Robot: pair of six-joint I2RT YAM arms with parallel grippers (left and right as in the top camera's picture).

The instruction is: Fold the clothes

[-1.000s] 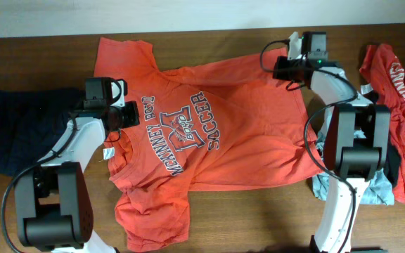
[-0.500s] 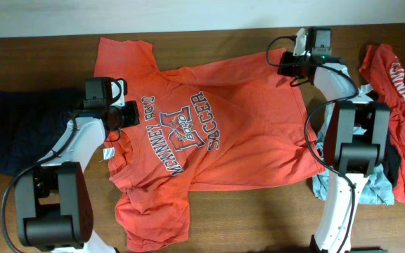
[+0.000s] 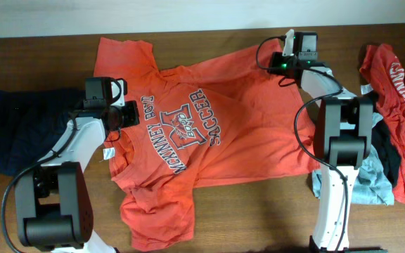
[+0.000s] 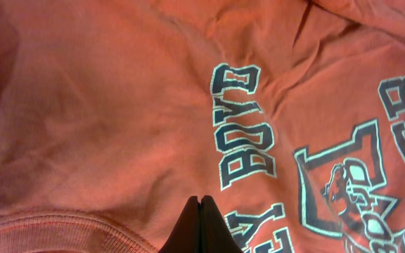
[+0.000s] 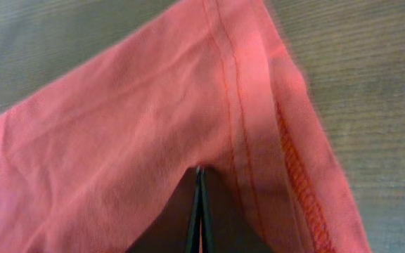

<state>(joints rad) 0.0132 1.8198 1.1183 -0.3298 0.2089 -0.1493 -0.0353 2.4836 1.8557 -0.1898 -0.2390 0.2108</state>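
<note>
1. L tool [image 4: 201, 212]: jaws fully closed, tips together, held a little above the orange-red T-shirt [image 3: 209, 133] between the ribbed neckband [image 4: 62, 226] and the "BOYD" lettering of the chest print [image 3: 185, 130]. No fabric is pinched between the tips.

2. R tool [image 5: 201, 184]: jaws closed on the T-shirt. The fabric creases in toward the tips just inboard of the stitched hem [image 5: 295, 179]. The overhead cam puts this tool at the far hem corner of the shirt, near the far edge of the worktop [image 3: 259, 211].

3. T-shirt position: approx. centre of the worktop, front face up, print readable, neck toward the L arm and hem toward the R arm. One sleeve lies flat toward the far side. The other sleeve lies toward the near edge, between the two arm bases. The body is mostly spread, with diagonal wrinkles running toward the R tool's grip pt. A white label [image 3: 107, 151] shows at the neck opening.

4. Other garments:
- navy garment [image 3: 20, 130], flat, outboard of the L arm and apart from the T-shirt.
- red printed tee [image 3: 399, 91], bunched at the worktop's R end.
- black garment [image 3: 392, 151] and pale grey-blue garment [image 3: 371, 179], piled beside and partly under the red tee, partly hidden by the R arm.
</note>
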